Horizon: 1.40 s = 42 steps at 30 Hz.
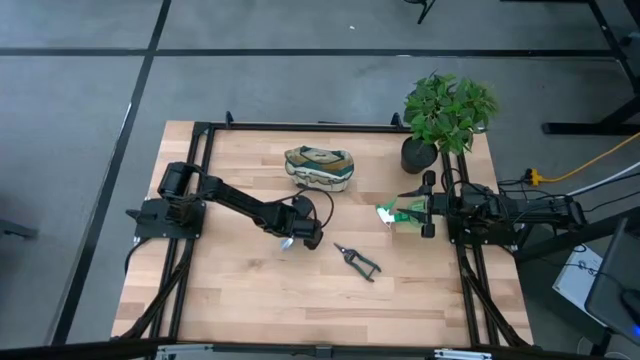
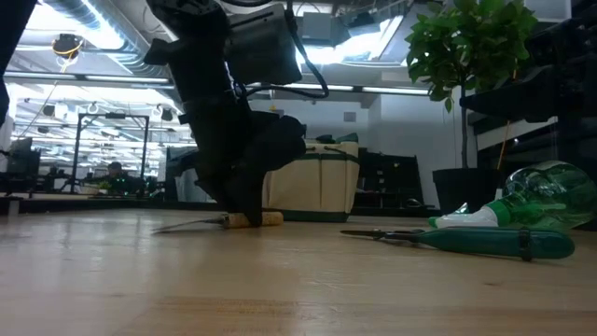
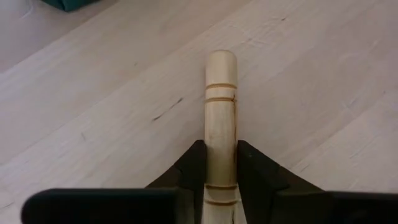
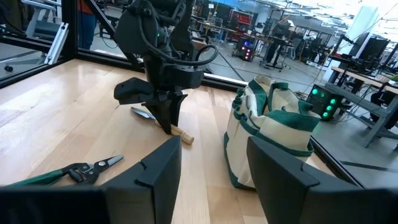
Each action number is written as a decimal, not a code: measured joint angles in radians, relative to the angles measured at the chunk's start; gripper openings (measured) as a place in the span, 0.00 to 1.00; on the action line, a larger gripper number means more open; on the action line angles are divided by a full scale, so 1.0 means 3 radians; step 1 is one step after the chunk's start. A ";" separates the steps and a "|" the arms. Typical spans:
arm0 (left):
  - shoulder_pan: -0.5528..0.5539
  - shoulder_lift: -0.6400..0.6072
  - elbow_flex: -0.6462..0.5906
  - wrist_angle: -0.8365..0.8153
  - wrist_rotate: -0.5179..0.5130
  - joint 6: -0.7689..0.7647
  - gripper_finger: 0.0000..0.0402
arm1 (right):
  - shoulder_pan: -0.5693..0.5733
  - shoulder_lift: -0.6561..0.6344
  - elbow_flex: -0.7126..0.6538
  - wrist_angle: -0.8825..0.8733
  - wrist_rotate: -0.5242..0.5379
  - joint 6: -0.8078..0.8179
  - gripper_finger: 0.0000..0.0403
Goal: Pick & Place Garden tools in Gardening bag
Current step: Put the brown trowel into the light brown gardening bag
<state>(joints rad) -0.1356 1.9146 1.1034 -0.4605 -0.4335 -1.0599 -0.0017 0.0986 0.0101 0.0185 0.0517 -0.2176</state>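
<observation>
A wooden-handled trowel (image 4: 163,122) lies flat on the table near its middle, its blade (image 2: 187,224) toward the near left. My left gripper (image 3: 221,163) is down on it and shut on the handle. The cream-and-green gardening bag (image 1: 320,167) stands just beyond. The green-handled pruning shears (image 1: 358,260) lie to the near right. A green-and-white spray bottle (image 1: 393,213) lies by my right gripper (image 4: 211,168), which waits open at the right edge with nothing between its fingers. My left gripper pinches the trowel's wooden handle (image 3: 221,149) between its two fingers, about halfway along, with the free end (image 3: 221,62) sticking out past them. The fingers slant down from above and stand across the handle. The trowel lies level on the table.
A potted green plant (image 1: 445,110) stands at the far right corner. The nearest strip of the table (image 1: 300,310) is bare wood. A black frame (image 1: 200,200) runs along the table's left, right and far edges.
</observation>
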 joint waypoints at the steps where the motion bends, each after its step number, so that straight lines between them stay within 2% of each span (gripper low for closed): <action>1: 0.0000 0.0001 0.0000 0.0002 0.0000 0.0002 0.15 | 0.0000 0.0001 0.0000 0.0000 0.0000 -0.0001 0.46; 12: -0.0023 0.0005 -0.0005 0.0049 -0.0002 0.0172 0.16 | 0.0000 0.0001 0.0000 0.0000 -0.0001 -0.0001 0.46; 17: -0.0037 0.0002 -0.0010 0.0249 0.0080 0.0581 0.16 | 0.0000 0.0001 0.0000 0.0000 -0.0003 -0.0001 0.46; 21: -0.0041 -0.0027 -0.0015 0.0491 0.0318 0.1066 0.16 | 0.0000 0.0001 0.0000 0.0000 -0.0005 -0.0001 0.46; 28: -0.0045 -0.0054 -0.0013 0.1398 0.0886 0.2333 0.16 | 0.0001 0.0000 0.0000 0.0001 -0.0009 0.0000 0.46; 34: -0.0021 -0.0059 -0.0012 0.2195 0.1103 0.3207 0.16 | 0.0001 0.0001 0.0000 0.0000 -0.0008 -0.0001 0.46; 42: 0.0093 -0.0063 -0.0009 0.3059 0.1393 0.3742 0.16 | 0.0001 0.0001 0.0000 0.0000 -0.0008 0.0000 0.46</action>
<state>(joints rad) -0.1076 1.8957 1.1007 0.4571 -0.0156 0.0627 -0.0013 0.0990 0.0101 0.0185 0.0494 -0.2176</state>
